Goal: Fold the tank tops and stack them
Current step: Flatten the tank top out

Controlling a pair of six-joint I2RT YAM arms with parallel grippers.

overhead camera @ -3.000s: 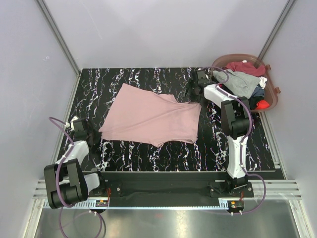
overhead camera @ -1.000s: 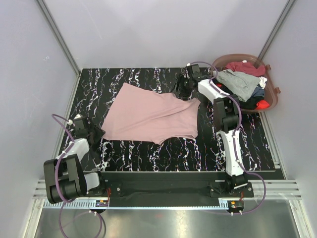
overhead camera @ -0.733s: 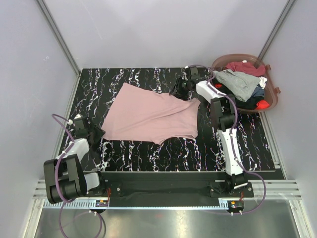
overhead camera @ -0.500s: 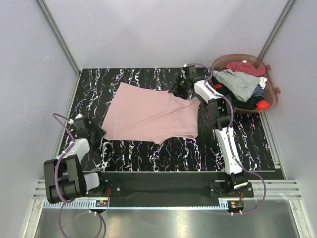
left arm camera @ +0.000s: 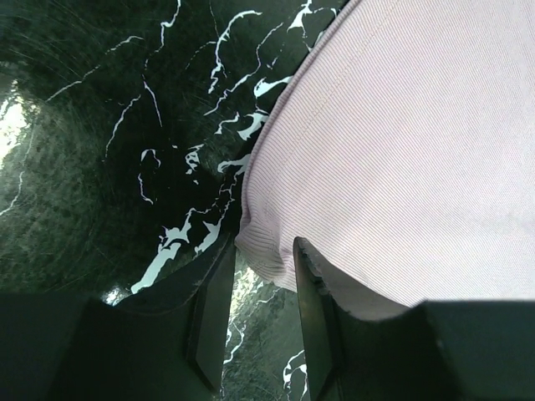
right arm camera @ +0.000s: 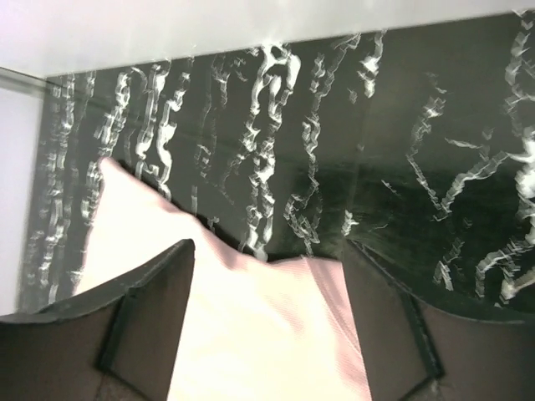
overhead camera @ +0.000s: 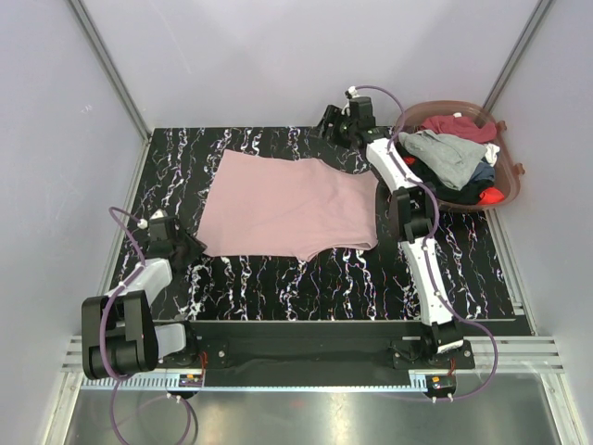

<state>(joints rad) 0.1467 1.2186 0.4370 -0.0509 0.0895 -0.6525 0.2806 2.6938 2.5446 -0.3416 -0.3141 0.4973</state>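
Marbled tabletop (overhead camera: 278, 278) carries the pink tank top (overhead camera: 287, 199) flat for folding. I have the left gripper (left arm camera: 259, 246) astride its near-left corner and the right gripper (right arm camera: 267, 251) over the far-right, both released.

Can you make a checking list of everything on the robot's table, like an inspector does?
Surface: black marbled table, level.
Job's things: pink tank top spread out in the middle; other tops heaped in the basket at the far right.
Clutter: nothing seen.
End effectors: left end effector open, jaws either side of the pink top's near-left corner; right end effector open near its far edge, holding nothing.
Cables: purple cables loop off both arms, clear of the cloth.
Surroundings: pale walls, metal frame posts.
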